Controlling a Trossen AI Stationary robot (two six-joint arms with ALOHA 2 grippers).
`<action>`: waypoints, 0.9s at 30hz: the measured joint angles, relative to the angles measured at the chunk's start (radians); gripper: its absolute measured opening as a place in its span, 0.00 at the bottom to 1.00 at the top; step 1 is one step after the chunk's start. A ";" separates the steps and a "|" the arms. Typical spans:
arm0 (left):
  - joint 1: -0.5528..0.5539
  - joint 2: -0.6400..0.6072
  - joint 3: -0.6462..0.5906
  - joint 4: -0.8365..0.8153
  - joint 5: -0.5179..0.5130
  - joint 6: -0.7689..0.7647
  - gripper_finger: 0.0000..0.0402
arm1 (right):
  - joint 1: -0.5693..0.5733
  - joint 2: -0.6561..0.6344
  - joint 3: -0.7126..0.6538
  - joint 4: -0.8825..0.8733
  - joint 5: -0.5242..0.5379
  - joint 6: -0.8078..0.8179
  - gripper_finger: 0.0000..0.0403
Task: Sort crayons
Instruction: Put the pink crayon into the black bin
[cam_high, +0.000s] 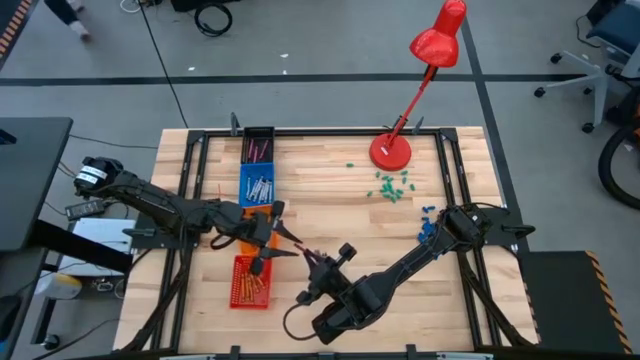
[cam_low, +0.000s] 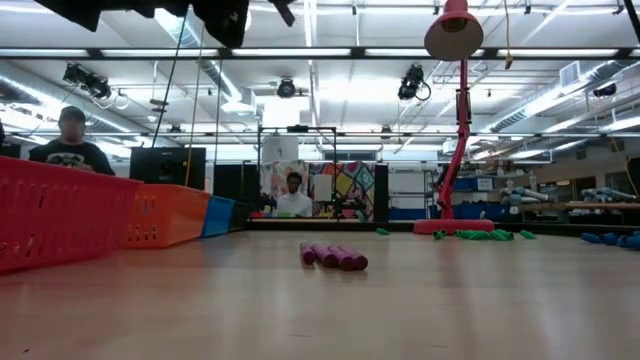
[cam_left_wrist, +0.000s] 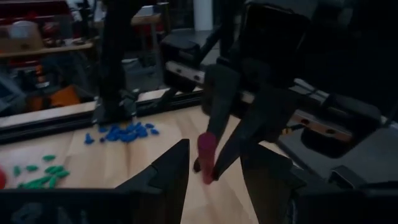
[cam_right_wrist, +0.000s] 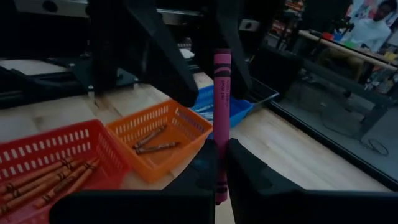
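The right hand (cam_right_wrist: 221, 168) is clamped on an upright magenta crayon (cam_right_wrist: 221, 118); the left hand (cam_left_wrist: 214, 165), fingers apart, flanks it above the worktop (cam_high: 330, 215).

Four baskets stand in a row: one red (cam_high: 250, 281), one orange (cam_high: 254, 226), one blue (cam_high: 257, 184), one black (cam_high: 259, 146). Four pink crayons (cam_low: 334, 257) lie together on the table. One red lamp (cam_high: 425, 75), two robot arms

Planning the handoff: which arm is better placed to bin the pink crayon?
Left. Its open hand brackets the pink crayon that the right hand holds, and the baskets lie on its side.
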 joint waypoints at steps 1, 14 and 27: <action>0.000 0.000 0.000 0.006 0.016 0.000 0.39 | 0.000 0.000 0.000 0.018 0.000 -0.022 0.06; 0.000 0.000 0.000 0.021 0.047 -0.001 0.37 | -0.005 0.000 0.000 0.264 0.017 -0.282 0.06; 0.000 0.000 0.000 0.020 0.070 0.008 0.10 | -0.015 0.000 0.000 0.272 0.003 -0.241 0.14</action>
